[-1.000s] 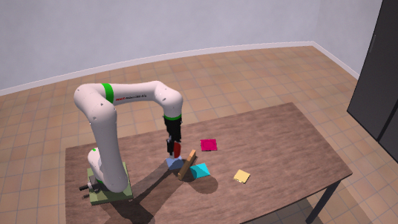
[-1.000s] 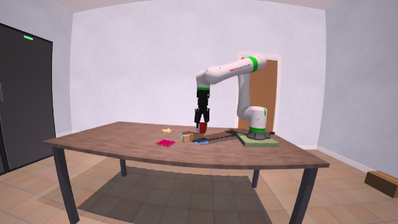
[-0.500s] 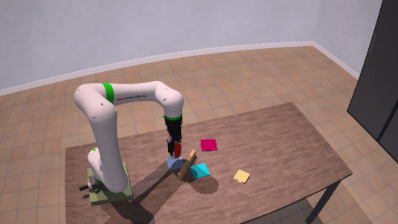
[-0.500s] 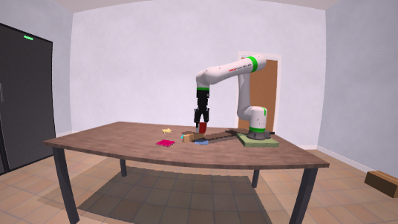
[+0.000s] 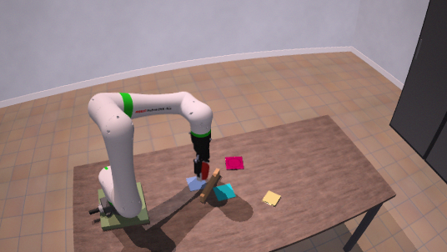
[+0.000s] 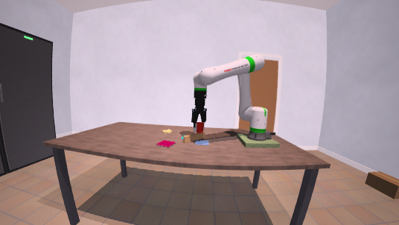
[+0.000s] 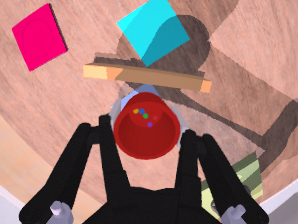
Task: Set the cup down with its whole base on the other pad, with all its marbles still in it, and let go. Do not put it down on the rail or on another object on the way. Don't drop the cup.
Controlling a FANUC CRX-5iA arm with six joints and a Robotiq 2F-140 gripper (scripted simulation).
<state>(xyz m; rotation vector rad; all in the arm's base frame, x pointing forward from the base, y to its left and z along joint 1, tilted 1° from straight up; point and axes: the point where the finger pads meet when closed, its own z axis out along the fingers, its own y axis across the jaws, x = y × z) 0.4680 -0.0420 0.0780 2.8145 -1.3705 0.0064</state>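
Wooden table: carries everything you see.
Arm: red lettering, too blurred for you to read.
Gripper: clenched on your red cup.
Cup: above the pale blue pad, beside the rail.
Marbles: inside.

Magenta square and yellow square lie flat on the counter, well apart. Dark cabinet stands right. Cardboard box on floor.
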